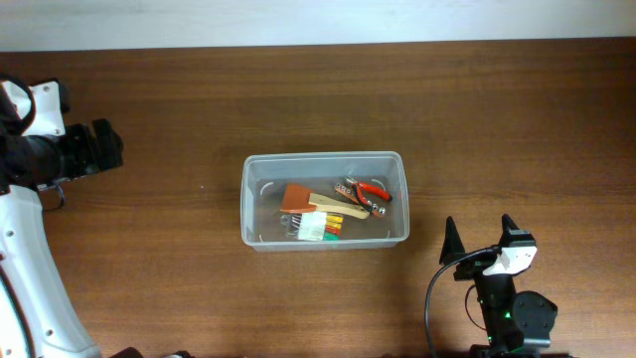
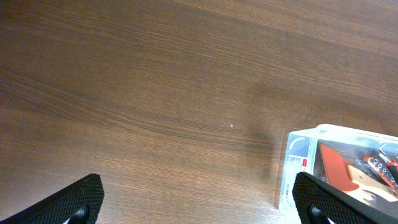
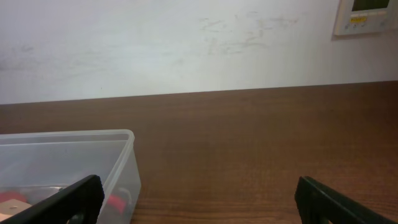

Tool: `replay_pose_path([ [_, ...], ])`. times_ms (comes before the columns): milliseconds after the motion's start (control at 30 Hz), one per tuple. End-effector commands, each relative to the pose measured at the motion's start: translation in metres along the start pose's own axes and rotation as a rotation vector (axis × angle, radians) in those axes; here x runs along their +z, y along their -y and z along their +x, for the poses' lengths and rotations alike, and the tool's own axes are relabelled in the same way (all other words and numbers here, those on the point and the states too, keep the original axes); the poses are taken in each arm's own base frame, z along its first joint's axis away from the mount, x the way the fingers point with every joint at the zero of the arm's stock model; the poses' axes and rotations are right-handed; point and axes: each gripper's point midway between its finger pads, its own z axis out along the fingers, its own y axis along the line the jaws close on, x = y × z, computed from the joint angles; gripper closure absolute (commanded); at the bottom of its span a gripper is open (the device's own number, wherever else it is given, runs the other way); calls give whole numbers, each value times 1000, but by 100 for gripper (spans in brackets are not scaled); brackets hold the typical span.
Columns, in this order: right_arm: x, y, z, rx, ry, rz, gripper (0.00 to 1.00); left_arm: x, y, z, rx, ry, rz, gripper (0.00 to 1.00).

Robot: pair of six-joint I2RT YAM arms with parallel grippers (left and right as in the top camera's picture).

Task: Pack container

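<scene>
The clear plastic container (image 1: 253,199) stands at the middle of the brown table. It holds red-handled pliers (image 1: 368,191), a brown-bladed scraper (image 1: 301,198) and a small set of coloured tools (image 1: 323,227). The container also shows in the left wrist view (image 2: 297,163) and in the right wrist view (image 3: 68,158). My left gripper (image 1: 107,145) is open and empty at the far left, well away from the container; it also shows in the left wrist view (image 2: 200,202). My right gripper (image 1: 482,237) is open and empty, to the right of and nearer than the container; it also shows in the right wrist view (image 3: 199,200).
A white wall (image 3: 186,43) runs along the table's far edge, with a wall panel (image 3: 367,15) at the upper right. My left arm's white body (image 1: 25,259) lies along the left edge. The right arm's base (image 1: 512,313) sits at the front right.
</scene>
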Motion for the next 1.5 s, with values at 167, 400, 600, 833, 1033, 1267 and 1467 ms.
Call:
replay_pose_path([
  [167,0,5,2,0,1,23,1,-5,1,-6,-7,21,6,1],
  [400,0,5,2,0,1,23,1,-5,1,-6,-7,21,6,1],
  [600,0,5,2,0,1,23,1,-5,1,-6,-7,21,6,1],
  [833,0,5,2,0,1,23,1,-5,1,-6,-7,21,6,1],
  [1033,0,5,2,0,1,23,1,-13,7,-5,8,43,10,1],
  [1267,0,5,2,0,1,23,1,-54,68,22,155,125,92,1],
  [1467,0,5,2,0,1,23,1,-75,118,88,319,137,212,1],
])
